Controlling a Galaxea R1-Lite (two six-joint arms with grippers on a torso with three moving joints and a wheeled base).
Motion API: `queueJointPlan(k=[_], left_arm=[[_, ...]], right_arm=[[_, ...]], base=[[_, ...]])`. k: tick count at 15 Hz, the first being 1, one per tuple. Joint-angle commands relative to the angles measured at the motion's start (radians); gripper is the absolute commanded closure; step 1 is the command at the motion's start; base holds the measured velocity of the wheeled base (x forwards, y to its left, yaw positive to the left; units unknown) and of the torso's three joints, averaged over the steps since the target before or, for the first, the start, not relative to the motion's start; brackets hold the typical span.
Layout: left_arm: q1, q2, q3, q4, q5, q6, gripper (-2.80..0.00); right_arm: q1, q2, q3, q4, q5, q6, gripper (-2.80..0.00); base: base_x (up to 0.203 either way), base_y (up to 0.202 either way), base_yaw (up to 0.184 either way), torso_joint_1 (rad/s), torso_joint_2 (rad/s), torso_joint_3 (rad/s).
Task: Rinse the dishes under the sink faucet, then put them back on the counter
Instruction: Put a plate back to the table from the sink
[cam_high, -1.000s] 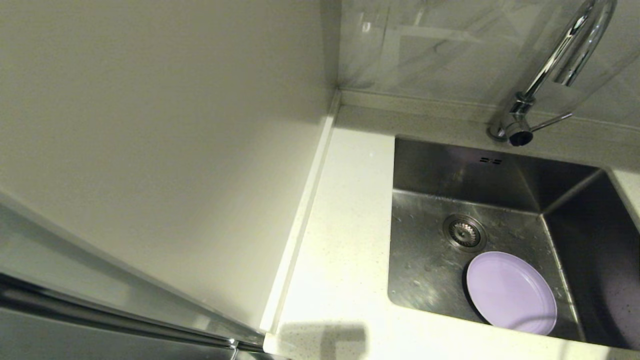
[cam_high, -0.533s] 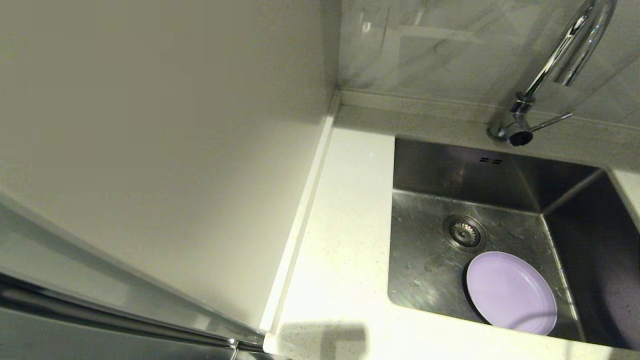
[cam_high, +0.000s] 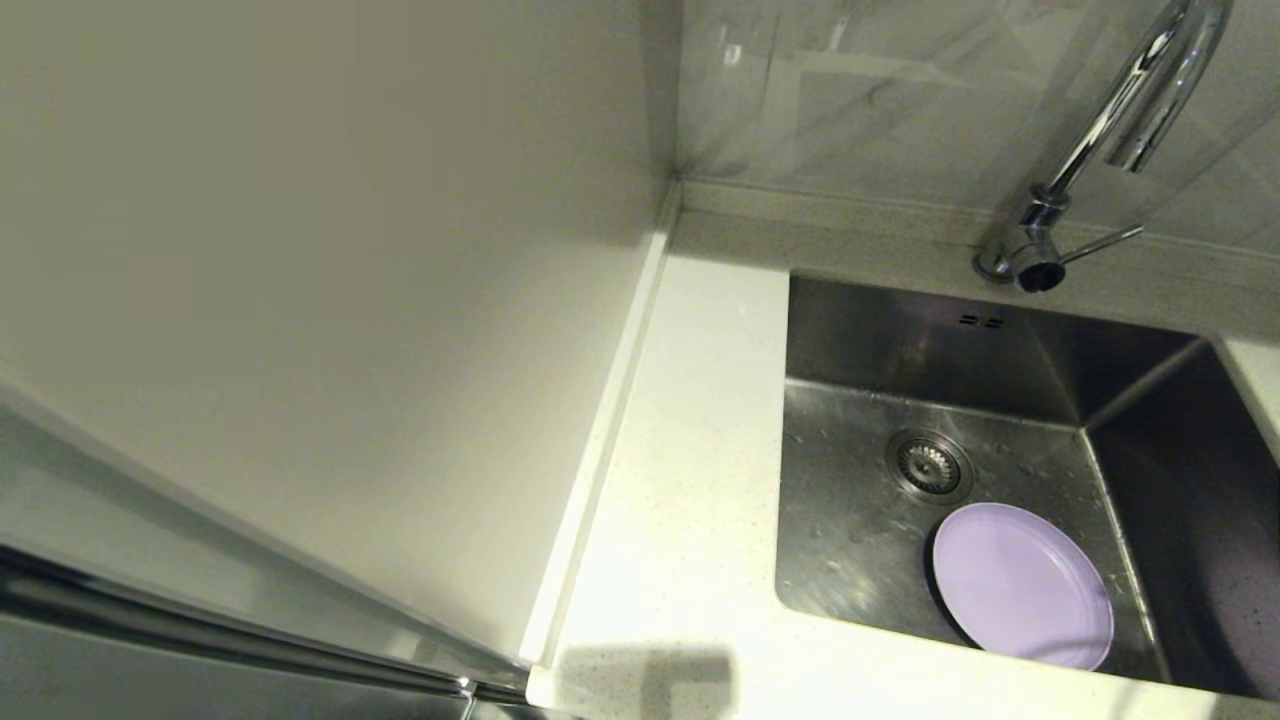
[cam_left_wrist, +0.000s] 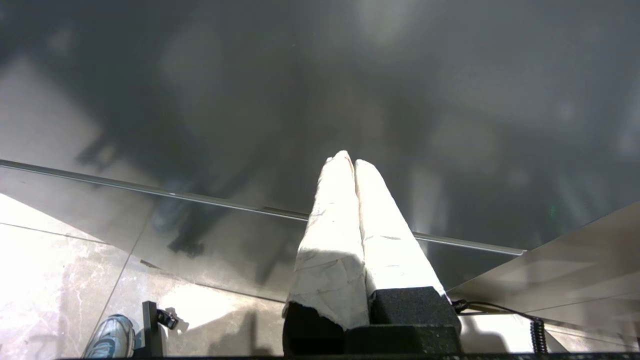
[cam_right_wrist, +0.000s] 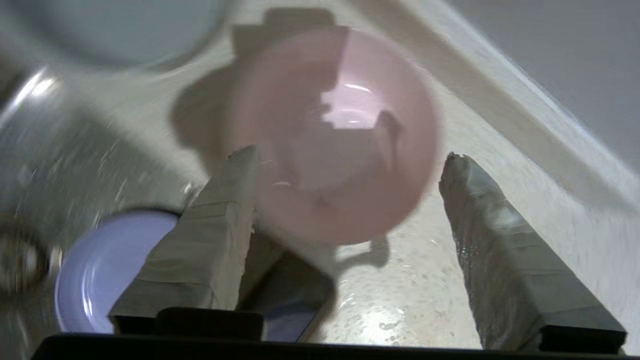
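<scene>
Only our right wrist view is catching the pink bowl (cam_right_wrist: 332, 135) beside the sink (cam_high: 850, 550). Our right gripper (cam_right_wrist: 350, 165) is gaping wide over it, touching nothing; our left gripper (cam_left_wrist: 348, 162) is sitting pinched closed, empty.

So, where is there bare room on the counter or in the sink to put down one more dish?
Free: the counter strip between its raised rim and the sink, and the sink floor left of the drain strainer. Crowded: the sink's near corner, holding the lilac plate, and the counter under the open right tool, where the pink bowl sits.
</scene>
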Motion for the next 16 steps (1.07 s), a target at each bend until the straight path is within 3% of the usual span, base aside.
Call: queueJointPlan(k=[1,8,12,14,16], left_arm=[[0.001,0.000,0.003,0.000,0.000,0.000,0.00],[0.001,0.000,0.003,0.000,0.000,0.000,0.00],[0.000,0.000,0.003,0.000,0.000,0.000,0.00],[0.000,0.000,0.003,0.000,0.000,0.000,0.00],[0.001,0.000,0.003,0.000,0.000,0.000,0.00]], right_arm=[[0.094,-0.073,-0.016,-0.016,0.022,-0.103,-2.80],[0.635,-0.053,-0.013,-0.140,-0.011,-0.274,-2.80],[0.689,0.161,0.068,-0.176,-0.009,-0.360,-2.80],[0.689,0.272,0.130,-0.245,-0.005,-0.393,-2.80],[0.660,0.372,0.192,-0.369,0.052,-0.440,-2.80]], base=[[0.000,0.000,0.000,0.000,0.00,0.000],[0.000,0.000,0.000,0.000,0.00,0.000],[0.000,0.000,0.000,0.000,0.00,0.000],[0.000,0.000,0.000,0.000,0.00,0.000],[0.000,0.000,0.000,0.000,0.00,0.000]])
